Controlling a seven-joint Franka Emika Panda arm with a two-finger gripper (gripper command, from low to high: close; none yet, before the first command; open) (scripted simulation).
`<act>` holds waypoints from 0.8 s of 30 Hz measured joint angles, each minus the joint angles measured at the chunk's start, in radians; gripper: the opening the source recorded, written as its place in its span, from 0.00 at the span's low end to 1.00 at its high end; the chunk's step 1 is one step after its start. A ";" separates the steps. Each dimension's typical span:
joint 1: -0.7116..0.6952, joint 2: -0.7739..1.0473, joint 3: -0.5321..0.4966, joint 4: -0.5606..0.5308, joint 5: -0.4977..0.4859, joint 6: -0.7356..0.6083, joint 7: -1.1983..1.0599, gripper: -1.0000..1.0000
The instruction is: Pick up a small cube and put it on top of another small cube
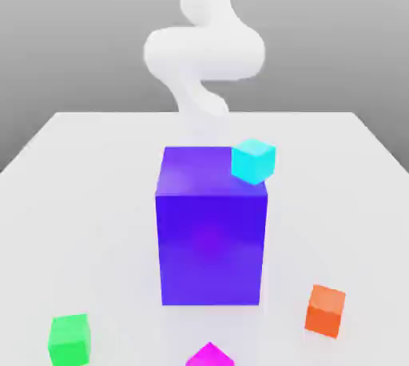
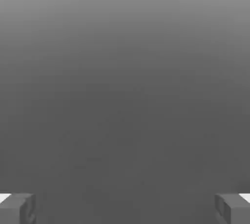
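Note:
The small magenta cube lies on the white table at the near edge of the exterior view, partly cut off. A green cube sits toward the exterior view's left and an orange cube toward its right. A cyan cube shows at the upper right corner of the big blue-purple block; I cannot tell whether it rests on the block or stands behind it. The white arm rises behind the block. In the hand view my gripper is open, its grey fingertips far apart, with nothing between them.
The tall blue-purple block stands in the middle of the white table, between the arm and the near cubes. Bare table surface spreads on both sides of the block. The hand view looks onto a plain grey background.

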 joint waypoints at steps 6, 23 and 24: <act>0.091 0.224 -0.083 -0.002 0.065 0.064 -0.196 0.50; 0.177 0.834 -0.146 -0.011 0.203 0.246 -0.707 0.50; 0.176 0.867 -0.144 -0.012 0.197 0.258 -0.727 0.50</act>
